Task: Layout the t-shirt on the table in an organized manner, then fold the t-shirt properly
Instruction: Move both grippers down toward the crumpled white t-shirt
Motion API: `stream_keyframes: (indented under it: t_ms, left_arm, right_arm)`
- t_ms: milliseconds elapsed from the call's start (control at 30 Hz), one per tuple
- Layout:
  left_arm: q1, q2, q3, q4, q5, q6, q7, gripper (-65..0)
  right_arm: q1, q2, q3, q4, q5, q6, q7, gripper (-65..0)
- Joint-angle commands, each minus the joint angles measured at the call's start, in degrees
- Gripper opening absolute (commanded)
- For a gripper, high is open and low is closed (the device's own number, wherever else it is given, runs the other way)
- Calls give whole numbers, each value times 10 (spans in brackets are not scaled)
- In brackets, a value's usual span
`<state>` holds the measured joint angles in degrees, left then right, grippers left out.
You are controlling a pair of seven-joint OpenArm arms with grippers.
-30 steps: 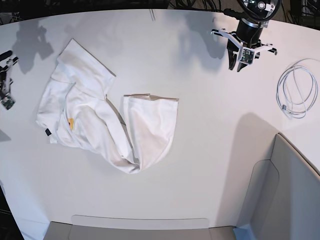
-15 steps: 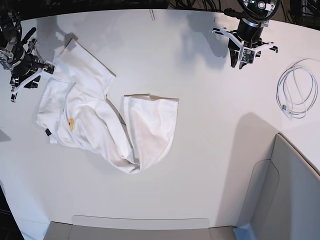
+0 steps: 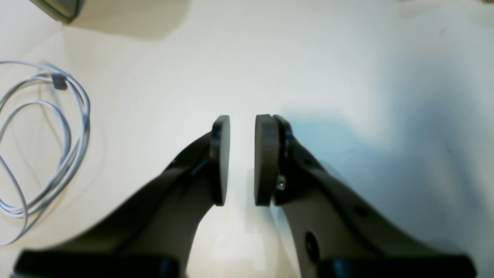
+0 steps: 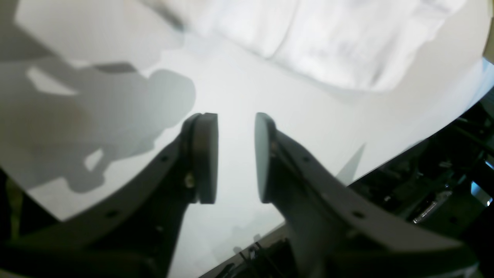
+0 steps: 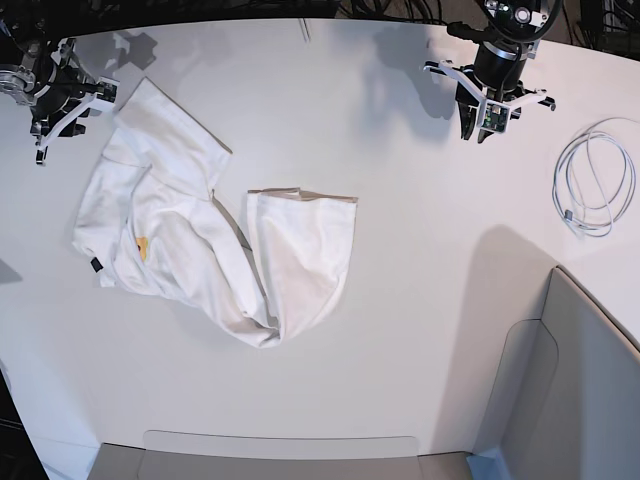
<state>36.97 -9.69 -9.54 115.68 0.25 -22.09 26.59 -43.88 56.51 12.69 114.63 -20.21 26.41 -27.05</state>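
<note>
The t-shirt (image 5: 205, 235) is lying crumpled at about nine o'clock on the table (image 5: 400, 330), plain white reverse mostly up, with only a small orange patch of print showing near its left side. One part is twisting down to a point at the lower middle, and a squarer flap is spreading toward the centre. The base view is giving this whole outline; the right wrist view is showing only a blurred stretch of soft, wrinkled cloth at twelve o'clock above the right gripper (image 4: 235, 158).

That gripper is hanging over bare tabletop near the far left rim, its flat dark pads standing a clear gap apart with nothing between them. The left gripper (image 3: 242, 160) is sitting at about one o'clock in the base view, well apart from the shirt, pads parted by a narrow slot and gripping nothing.

The left wrist view is adding detail on the coiled white cable (image 3: 42, 150), thin and looped, and a corner of the grey padded panel (image 5: 575, 390).
</note>
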Motion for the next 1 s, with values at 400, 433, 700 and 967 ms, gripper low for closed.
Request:
stream_keyframes:
  t_ms: [400, 433, 700, 967]
  left_arm:
    - [2, -3, -3, 8, 0, 4, 27, -524]
    - [1, -2, -3, 8, 0, 4, 29, -524]
    - [-10, -2, -2, 8, 0, 5, 32, -524]
    - [-10, -2, -2, 8, 0, 5, 32, -524]
  right_arm:
    - [162, 62, -217, -116, -22, -67, -2, -390]
    - [175, 60, -237, -119, -36, -73, -2, -390]
    - [255, 23, -348, -147, -121, -79, -3, -390]
    - [294, 10, -411, -167, -141, -78, -3, -390]
